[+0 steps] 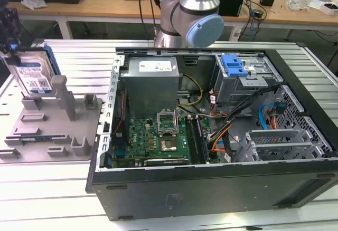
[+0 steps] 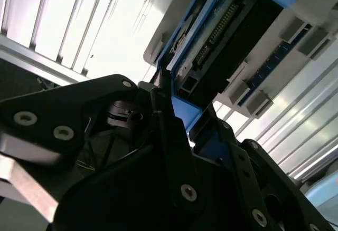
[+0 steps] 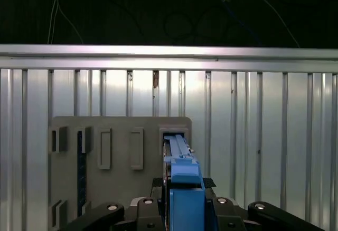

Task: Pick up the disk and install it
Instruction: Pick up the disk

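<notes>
Exterior view: one flat silver disk with a white-and-blue label and bright blue bracket (image 1: 34,73) stood on edge at the exterior view's left, over one grey slotted plastic holder (image 1: 79,136), beside one open black computer case (image 1: 211,189). One black claw (image 3: 184,184) was clamped tight on the disk's blue edge; whether the disk touched the holder was hard to tell

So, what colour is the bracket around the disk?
Bright blue: the bracket on the disk, best in the first wrist view.
</notes>
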Action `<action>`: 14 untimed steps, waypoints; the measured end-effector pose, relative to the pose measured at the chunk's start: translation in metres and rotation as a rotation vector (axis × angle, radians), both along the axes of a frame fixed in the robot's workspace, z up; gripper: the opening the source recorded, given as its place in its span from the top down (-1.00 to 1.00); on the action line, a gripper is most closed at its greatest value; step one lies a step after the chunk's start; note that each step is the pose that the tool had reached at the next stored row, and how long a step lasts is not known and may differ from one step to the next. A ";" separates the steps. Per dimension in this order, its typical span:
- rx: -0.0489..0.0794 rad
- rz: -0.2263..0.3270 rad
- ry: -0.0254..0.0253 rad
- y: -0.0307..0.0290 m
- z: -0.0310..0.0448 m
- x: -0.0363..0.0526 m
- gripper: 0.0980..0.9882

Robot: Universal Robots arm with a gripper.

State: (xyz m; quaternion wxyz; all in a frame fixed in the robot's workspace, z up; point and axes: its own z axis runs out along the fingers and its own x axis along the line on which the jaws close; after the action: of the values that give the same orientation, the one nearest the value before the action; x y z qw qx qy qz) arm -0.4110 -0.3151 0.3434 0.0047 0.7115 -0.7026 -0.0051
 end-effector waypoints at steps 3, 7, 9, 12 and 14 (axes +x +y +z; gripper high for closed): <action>0.000 0.000 -0.0001 0.0000 0.0201 0.0000 0.39; 0.000 0.000 0.0000 0.0000 0.0408 0.0000 0.39; 0.000 0.000 0.0000 0.0000 0.0570 0.0000 0.39; 0.000 0.000 0.0001 0.0000 0.0778 -0.0001 0.39; 0.000 0.000 0.0000 0.0000 0.0884 -0.0001 0.39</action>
State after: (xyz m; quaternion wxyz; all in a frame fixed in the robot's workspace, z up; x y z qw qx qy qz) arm -0.4111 -0.3151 0.4319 0.0047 0.7117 -0.7025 -0.0052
